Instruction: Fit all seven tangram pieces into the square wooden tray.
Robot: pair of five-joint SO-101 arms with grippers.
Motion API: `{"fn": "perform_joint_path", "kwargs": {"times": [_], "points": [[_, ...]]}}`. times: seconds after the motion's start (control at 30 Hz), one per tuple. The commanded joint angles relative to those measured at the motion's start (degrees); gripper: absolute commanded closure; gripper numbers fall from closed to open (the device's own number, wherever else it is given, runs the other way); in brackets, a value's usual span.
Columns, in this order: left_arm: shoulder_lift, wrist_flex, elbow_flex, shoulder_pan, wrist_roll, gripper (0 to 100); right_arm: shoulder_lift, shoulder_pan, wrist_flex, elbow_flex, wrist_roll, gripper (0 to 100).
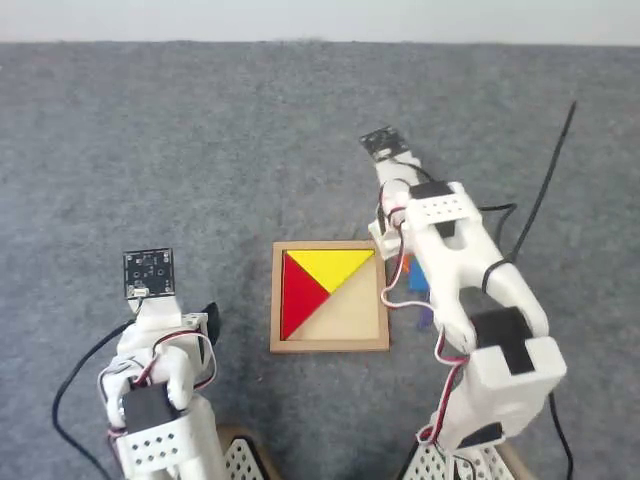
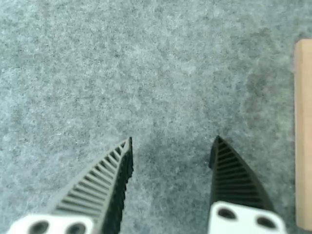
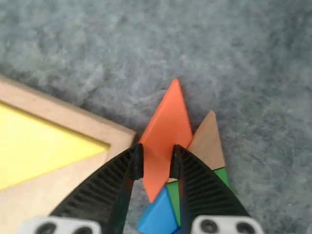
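The right end effector (image 3: 156,163) pinches the orange piece (image 3: 165,122) at frame centre, probably to carry it into the tray (image 3: 63,112); the left end effector (image 2: 173,140) is spread.

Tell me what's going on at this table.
The right end effector is shut on an orange piece just outside a corner of the tray, by a blue piece, a green piece and a tan piece. The tray holds a yellow triangle and a red triangle. The left end effector is open over the grey mat beside the tray, holding nothing.
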Motion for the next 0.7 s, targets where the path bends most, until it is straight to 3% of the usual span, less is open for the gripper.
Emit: {"fn": "perform_joint_path", "kwargs": {"times": [0.0, 0.17, 0.37, 0.67], "points": [[-0.88, 0.26, -0.48, -0.26, 0.53, 76, 3.12, 3.65, 3.21, -3.87, -0.97, 85.5], [-0.88, 0.26, -0.48, -0.26, 0.53, 76, 3.74, 5.41, 5.14, -4.84, -1.58, 76.7], [-0.88, 0.26, -0.48, -0.26, 0.53, 76, 1.19, 5.76, 4.88, -5.10, -2.29, 76.8], [-0.88, 0.26, -0.48, -0.26, 0.53, 76, -6.20, -3.82, 4.00, -3.78, -8.26, 76.8]]}}
